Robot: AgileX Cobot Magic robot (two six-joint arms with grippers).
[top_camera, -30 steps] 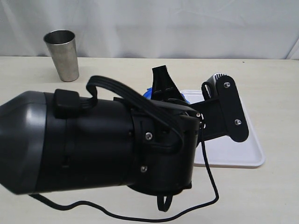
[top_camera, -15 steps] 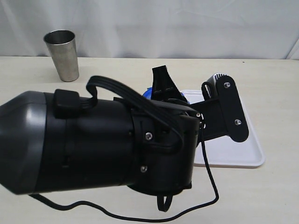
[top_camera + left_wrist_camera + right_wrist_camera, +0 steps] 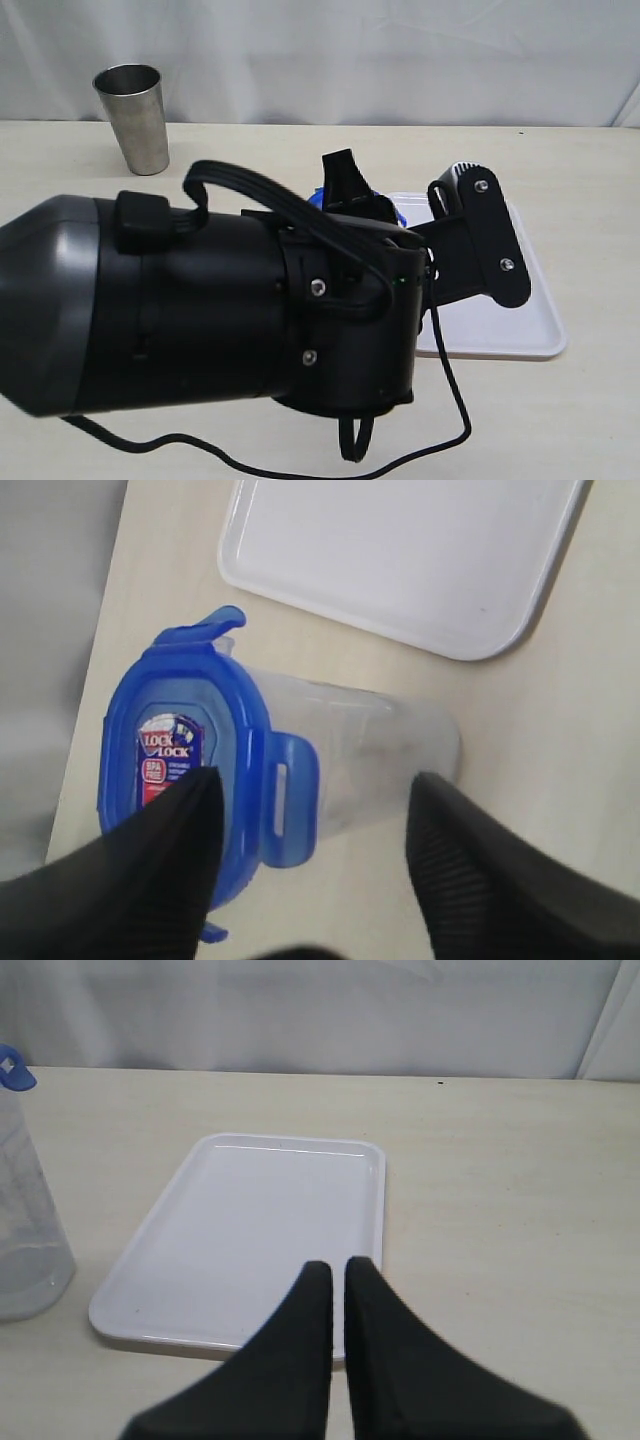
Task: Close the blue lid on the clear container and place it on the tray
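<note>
Left gripper [image 3: 312, 780]: jaws well apart, nothing clamped. The clear container [image 3: 380, 760] stands upright between its fingers [image 3: 150, 870], with the blue lid [image 3: 175, 740] sitting on top.

One finger overlaps the lid's edge in the wrist view, and I can't tell if it touches. The other finger stands clear of the container wall.

The container is on the table [image 3: 560, 740], just beside the tray [image 3: 400, 560] and not on it. The tray lies out past the fingertips.

One lid flap hangs down the wall and another sticks outward. Can't tell whether any flap is snapped.

Right gripper [image 3: 337, 1265]: fingers pinched together with only a thin slit between them, empty. It hovers at the tray's near edge. The container is off to its side, cut by the frame edge.

Exterior view: the left arm [image 3: 200, 310] fills most of the frame and hides the container and most of the left gripper. Only slivers of blue show. A steel cup [image 3: 135, 115] stands far back, well apart from both grippers.
</note>
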